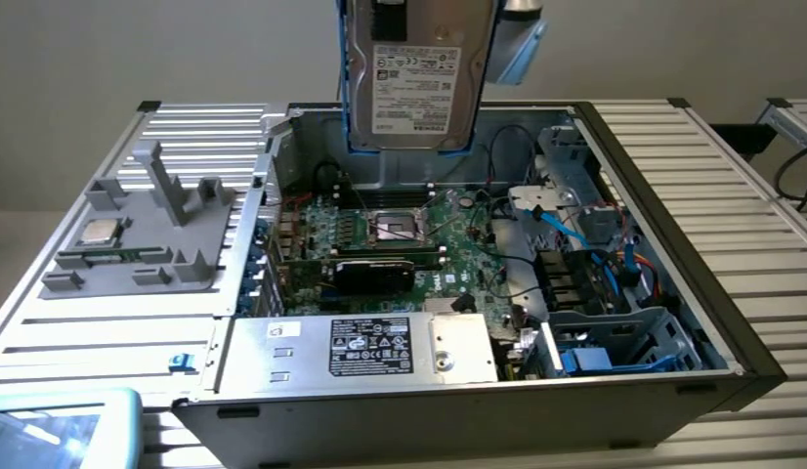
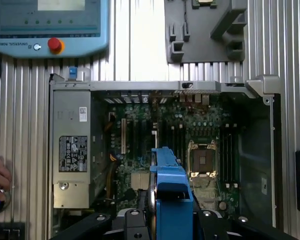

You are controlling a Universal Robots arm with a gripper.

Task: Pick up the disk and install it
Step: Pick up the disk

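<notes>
Currently: silver-grey rectangular disk [image 1: 414, 78] in blue plastic bracket, lifted, clamped by part-closed gripper [image 2: 170, 222] above open grey metal computer case [image 1: 443, 415]; installation outstanding.

Gripper [image 2: 169, 220] points straight down from above, its two black fingers [image 2: 135, 226] closed against opposite sides of the disk [image 1: 410, 73], holding it by the upper end, hanging vertically.
</notes>
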